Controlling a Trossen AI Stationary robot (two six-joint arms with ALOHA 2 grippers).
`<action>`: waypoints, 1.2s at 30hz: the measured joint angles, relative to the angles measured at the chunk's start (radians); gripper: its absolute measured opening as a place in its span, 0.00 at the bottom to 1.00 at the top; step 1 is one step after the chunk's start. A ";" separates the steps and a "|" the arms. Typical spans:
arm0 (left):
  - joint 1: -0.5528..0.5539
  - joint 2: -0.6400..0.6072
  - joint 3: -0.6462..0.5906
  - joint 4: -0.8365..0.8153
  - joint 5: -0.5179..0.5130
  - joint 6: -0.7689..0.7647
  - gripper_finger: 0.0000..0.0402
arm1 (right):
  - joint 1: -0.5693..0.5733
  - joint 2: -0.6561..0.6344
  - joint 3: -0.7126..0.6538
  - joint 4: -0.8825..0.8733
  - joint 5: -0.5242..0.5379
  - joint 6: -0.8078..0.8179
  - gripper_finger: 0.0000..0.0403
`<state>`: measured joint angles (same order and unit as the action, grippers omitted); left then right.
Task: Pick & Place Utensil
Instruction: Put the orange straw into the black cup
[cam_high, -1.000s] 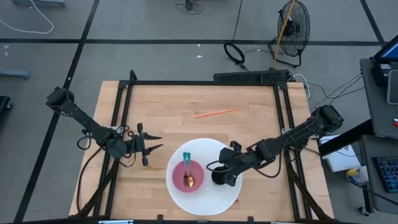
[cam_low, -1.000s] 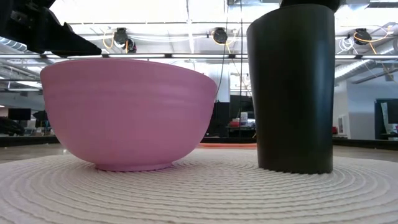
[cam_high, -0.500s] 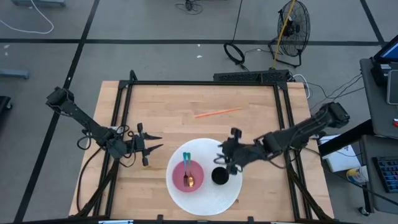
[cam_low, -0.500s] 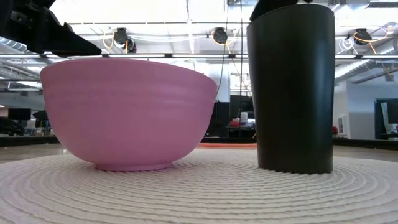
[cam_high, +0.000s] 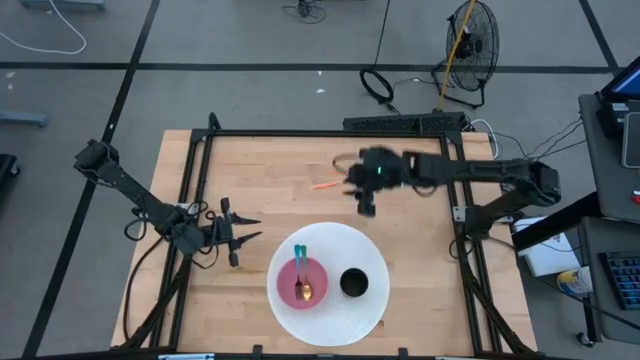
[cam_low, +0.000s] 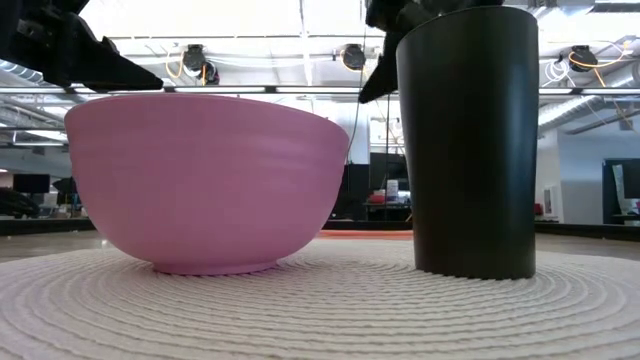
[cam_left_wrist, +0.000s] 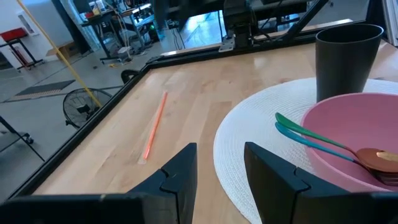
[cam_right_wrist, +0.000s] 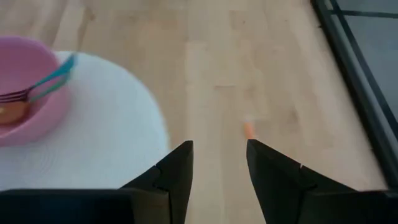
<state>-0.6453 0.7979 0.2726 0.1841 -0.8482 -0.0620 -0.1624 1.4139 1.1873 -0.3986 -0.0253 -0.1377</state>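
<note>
Right gripper (cam_high: 366, 203) moved: a second ago it stood over the black cup (cam_high: 353, 283), and you now have it up the table beside the orange straw (cam_high: 324, 185).

Item, orange straw: thin, pale orange, lying flat on the bare wood table (cam_high: 270, 170), well apart from the white round mat (cam_high: 345, 318); only a short end (cam_right_wrist: 249, 130) shows in the right wrist view. Your right gripper's fingers (cam_right_wrist: 174, 169) are spread, empty and touch nothing, the straw end lying ahead of the gap. Pink bowl (cam_high: 303, 284) on the mat holds a teal-handled spoon (cam_high: 303, 275) and fork (cam_left_wrist: 297, 138); the black cup stands upright just beside it. Your left gripper (cam_high: 242, 233) waits parted and empty at the table's left, near the mat.
</note>
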 joint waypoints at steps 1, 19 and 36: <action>0.001 0.000 0.000 0.000 -0.002 0.000 0.34 | -0.038 0.000 0.000 0.012 -0.039 -0.023 0.36; 0.147 0.000 0.000 -0.002 0.018 0.015 0.34 | -0.341 0.264 0.095 0.017 -0.371 -0.257 0.36; 0.195 0.000 0.000 -0.040 0.100 -0.021 0.34 | -0.325 0.595 0.407 -0.210 -0.425 -0.321 0.36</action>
<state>-0.4500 0.7979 0.2726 0.1443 -0.7486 -0.0825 -0.4875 2.0093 1.5939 -0.6089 -0.4501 -0.4584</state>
